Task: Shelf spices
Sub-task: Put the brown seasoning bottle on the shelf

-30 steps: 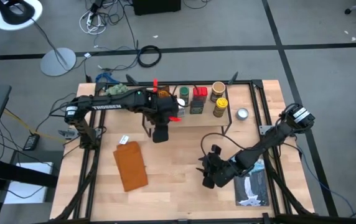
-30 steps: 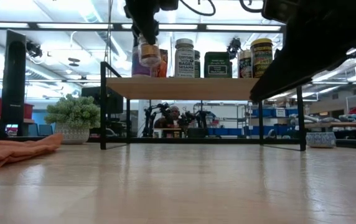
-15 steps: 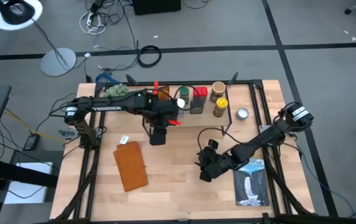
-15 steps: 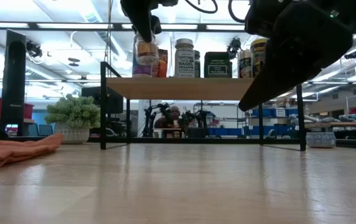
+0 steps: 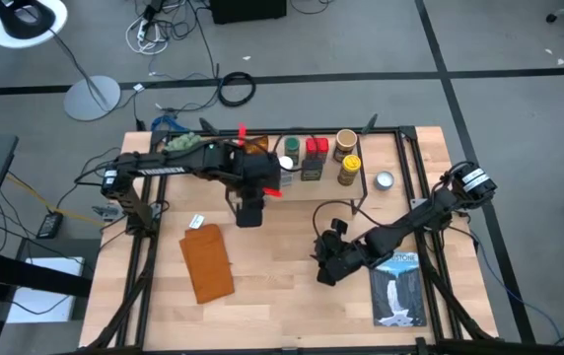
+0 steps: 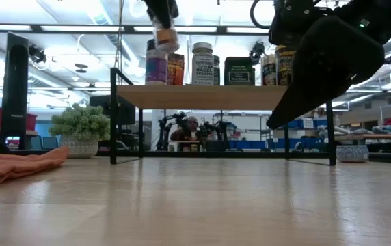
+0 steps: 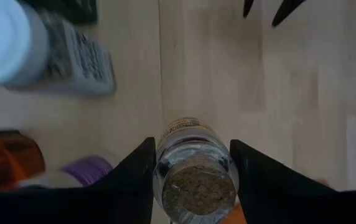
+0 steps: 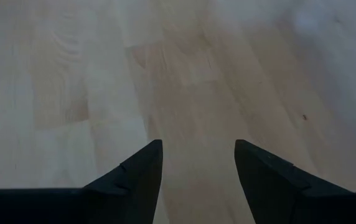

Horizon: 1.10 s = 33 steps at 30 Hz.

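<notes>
Jar (image 7: 192,163) clamped in left pincer (image 7: 192,180) above shelf (image 6: 202,96) | right pincer (image 8: 198,165) open, empty

The left gripper's (image 7: 193,177) two dark fingers clamp a small clear glass spice jar (image 7: 193,171) of brownish powder above the light wooden board (image 7: 228,74), near a white-lidded jar (image 7: 16,46) and a purple-labelled one (image 7: 91,169).

shelf (image 6: 202,96): light board on black wire legs, far side of tabletop | jars (image 6: 203,63): row upright on the board, tan, green, red, yellow lids | clear jar (image 7: 193,168): brown contents, tilted, raised above shelf's left end
</notes>
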Each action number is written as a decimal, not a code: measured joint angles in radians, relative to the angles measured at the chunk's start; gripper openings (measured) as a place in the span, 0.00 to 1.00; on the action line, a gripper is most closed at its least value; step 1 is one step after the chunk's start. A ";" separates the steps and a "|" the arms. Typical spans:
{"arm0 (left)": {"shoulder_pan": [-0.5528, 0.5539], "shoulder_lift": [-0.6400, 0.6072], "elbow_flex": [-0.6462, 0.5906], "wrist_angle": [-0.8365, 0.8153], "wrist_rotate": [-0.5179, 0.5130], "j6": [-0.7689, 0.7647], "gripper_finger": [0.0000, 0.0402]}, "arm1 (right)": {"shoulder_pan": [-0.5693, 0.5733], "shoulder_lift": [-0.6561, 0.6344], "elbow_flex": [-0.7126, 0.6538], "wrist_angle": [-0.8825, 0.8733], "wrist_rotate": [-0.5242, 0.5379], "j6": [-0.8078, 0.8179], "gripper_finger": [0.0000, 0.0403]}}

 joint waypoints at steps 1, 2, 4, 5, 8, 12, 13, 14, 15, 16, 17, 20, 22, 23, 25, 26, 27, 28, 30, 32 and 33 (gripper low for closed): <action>0.000 0.000 0.006 0.010 0.000 0.011 0.42 | 0.000 0.000 0.000 0.000 -0.002 0.000 0.49; 0.001 0.000 0.008 0.020 0.000 0.026 0.42 | 0.000 0.000 0.000 -0.001 -0.005 0.000 0.49; 0.010 0.000 0.010 0.045 0.005 0.064 0.42 | 0.000 0.000 0.000 -0.001 -0.007 0.000 0.49; 0.017 0.002 0.010 0.052 0.017 0.086 0.42 | 0.000 0.000 0.000 -0.001 -0.008 0.000 0.49; 0.050 0.027 0.010 0.051 0.053 0.128 0.42 | 0.000 0.000 0.000 -0.001 -0.010 0.000 0.49; 0.090 0.072 0.008 0.016 0.050 0.162 0.42 | 0.000 0.000 0.000 0.000 -0.009 0.006 0.49; 0.100 0.076 0.008 0.014 0.050 0.172 0.42 | 0.000 0.000 0.000 0.001 -0.009 0.011 0.49; 0.109 0.078 0.008 0.013 0.050 0.183 0.42 | 0.000 0.000 0.000 0.001 -0.009 0.016 0.49; 0.116 0.081 0.008 0.013 0.050 0.197 0.42 | 0.000 0.000 0.000 0.001 -0.009 0.019 0.49; 0.124 0.081 0.008 0.013 0.051 0.210 0.42 | 0.000 0.000 0.000 0.001 -0.009 0.019 0.49; 0.133 0.083 0.008 0.014 0.051 0.219 0.42 | 0.000 0.000 0.000 0.001 -0.009 0.019 0.49; 0.153 0.092 0.008 0.016 0.061 0.226 0.42 | 0.000 0.000 0.000 0.002 -0.009 0.027 0.49; 0.160 0.093 0.008 0.018 0.075 0.226 0.42 | 0.000 0.000 0.000 0.003 -0.010 0.027 0.49; 0.161 0.094 0.008 0.020 0.079 0.226 0.42 | 0.000 0.000 0.000 0.002 -0.011 0.027 0.49; 0.160 0.098 0.008 0.034 0.082 0.226 0.43 | 0.000 0.000 0.000 0.003 -0.013 0.027 0.49; 0.160 0.100 0.008 0.037 0.085 0.226 0.43 | 0.000 0.000 0.000 0.003 -0.014 0.027 0.49; 0.160 0.102 0.008 0.036 0.085 0.225 0.44 | 0.000 0.000 0.000 0.002 -0.014 0.027 0.49; 0.160 0.104 0.008 0.035 0.085 0.221 0.45 | 0.001 0.000 0.000 0.003 -0.014 0.027 0.49; 0.160 0.105 0.008 0.039 0.084 0.208 0.47 | 0.001 0.000 0.000 0.003 -0.015 0.027 0.49; 0.160 0.105 0.008 0.043 0.083 0.203 0.49 | 0.002 0.000 0.000 0.002 -0.015 0.027 0.49; 0.160 0.106 0.008 0.042 0.079 0.203 0.50 | 0.002 0.000 0.000 0.002 -0.015 0.027 0.49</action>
